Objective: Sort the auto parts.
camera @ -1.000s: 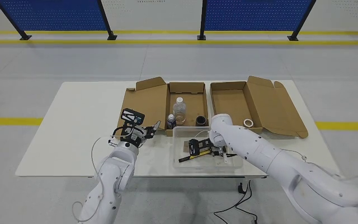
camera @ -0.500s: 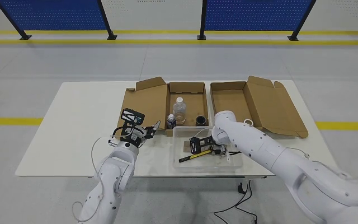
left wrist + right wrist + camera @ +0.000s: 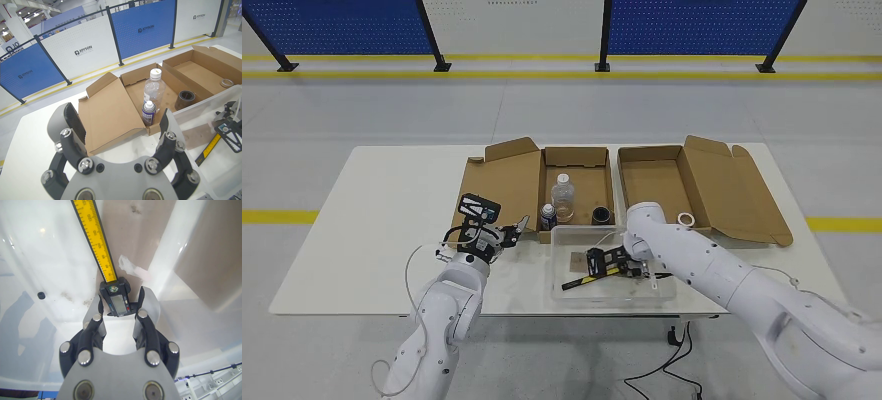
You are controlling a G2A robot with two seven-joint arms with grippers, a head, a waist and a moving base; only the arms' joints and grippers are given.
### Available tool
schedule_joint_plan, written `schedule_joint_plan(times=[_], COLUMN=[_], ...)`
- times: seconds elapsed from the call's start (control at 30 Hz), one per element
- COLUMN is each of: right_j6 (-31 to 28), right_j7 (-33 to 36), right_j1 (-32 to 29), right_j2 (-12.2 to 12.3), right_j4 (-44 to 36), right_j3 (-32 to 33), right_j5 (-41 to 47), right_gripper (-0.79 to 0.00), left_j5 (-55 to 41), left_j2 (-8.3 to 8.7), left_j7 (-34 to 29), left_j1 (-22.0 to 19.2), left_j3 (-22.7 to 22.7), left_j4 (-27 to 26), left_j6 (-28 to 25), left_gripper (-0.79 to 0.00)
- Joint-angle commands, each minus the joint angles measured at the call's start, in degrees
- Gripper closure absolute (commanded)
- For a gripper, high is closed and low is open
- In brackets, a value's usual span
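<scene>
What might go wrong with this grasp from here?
1. The right gripper straddles only the display end of the caliper; lifted from there, the long yellow beam may droop and catch the wall of the clear bin.
2. A plastic scrap lies beside the display end and might get pinched too.

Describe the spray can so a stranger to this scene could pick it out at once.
On the white table sit two open cardboard boxes; look in the left box. In its near left corner stands the spray can, beside a taller clear bottle, a black cylinder farther right. It alone has a blue label and a small white nozzle.
</scene>
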Motion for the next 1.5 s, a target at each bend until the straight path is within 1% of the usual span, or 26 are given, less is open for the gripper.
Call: schedule_joint_plan(times=[0.0,0.2,0.3,0.37,0.4,0.43,0.5,0.53,0.77,0.87,1.0,1.3,1.47], right_j6=[-0.4,-1.7,-2.3,-2.7,-2.9,-3.1,-3.3,-3.5,-3.2,-2.8,-2.1,0.9,3.0], right_j7=[-0.4,-1.7,-2.3,-2.7,-2.9,-3.1,-3.3,-3.5,-3.2,-2.8,-2.1,0.9,3.0], right_j1=[-0.1,-0.4,-0.6,-0.6,-0.6,-0.6,-0.4,-0.1,0.9,1.2,1.9,2.5,1.5], right_j2=[-0.3,-1.6,-2.2,-2.6,-2.8,-3.0,-3.3,-3.5,-3.5,-3.1,-1.9,2.5,5.9], right_j4=[0.4,1.8,2.6,3.3,3.6,4.0,4.5,4.7,4.3,3.3,0.8,-7.5,-12.5], right_j3=[0.0,0.0,0.0,0.0,0.0,0.0,0.0,0.0,0.0,0.0,0.2,2.8,5.9], right_j5=[-0.4,-2.0,-2.5,-2.9,-3.1,-3.2,-2.7,-2.2,0.3,1.6,4.5,9.7,11.4], right_gripper=[-0.372,-0.357,-0.320,-0.271,-0.228,-0.163,-0.095,0.000,0.000,0.000,0.000,0.000,0.000], left_j5=[0.0,0.0,0.0,0.0,0.0,0.0,0.0,0.0,0.0,0.0,0.0,0.0,0.0], left_j2=[0.00,0.00,0.00,0.00,0.00,0.00,0.00,0.00,0.00,0.00,0.00,0.00,0.00], left_j7=[0.0,0.0,0.0,0.0,0.0,0.0,0.0,0.0,0.0,0.0,0.0,0.0,0.0], left_j1=[0.0,0.0,0.0,0.0,0.0,0.0,0.0,0.0,0.0,0.0,0.0,0.0,0.0], left_j3=[0.0,0.0,0.0,0.0,0.0,0.0,0.0,0.0,0.0,0.0,0.0,0.0,0.0], left_j4=[0.0,0.0,0.0,0.0,0.0,0.0,0.0,0.0,0.0,0.0,0.0,0.0,0.0], left_j6=[0.0,0.0,0.0,0.0,0.0,0.0,0.0,0.0,0.0,0.0,0.0,0.0,0.0], left_gripper=[-0.785,-0.785,-0.785,-0.785,-0.785,-0.785,-0.785,-0.785,-0.785,-0.785,-0.785,-0.785,-0.785])
